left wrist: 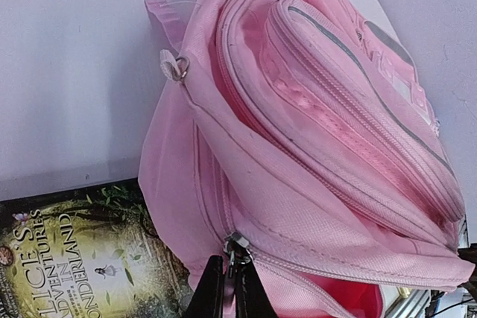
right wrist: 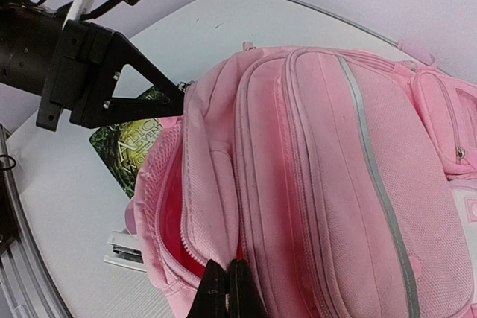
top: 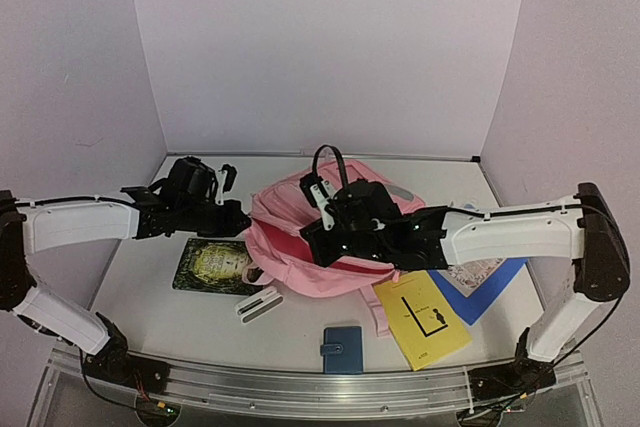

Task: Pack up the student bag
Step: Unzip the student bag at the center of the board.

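At the centre of the counter [top: 140,287], the pink student bag [top: 285,247] lies with its main zip partly open. The left end effector [left wrist: 227,292] is clamped on the bag at the zip slider [left wrist: 235,244]; the right end effector [right wrist: 229,288] is pinched shut on the opening's rim. Best to pull apart gently, without losing either grip. Only the overhead view shows the yellow booklet [top: 422,319] and blue wallet [top: 343,349] nearby.

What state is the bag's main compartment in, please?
Open: the bag gapes along its zip, its pink inside showing.
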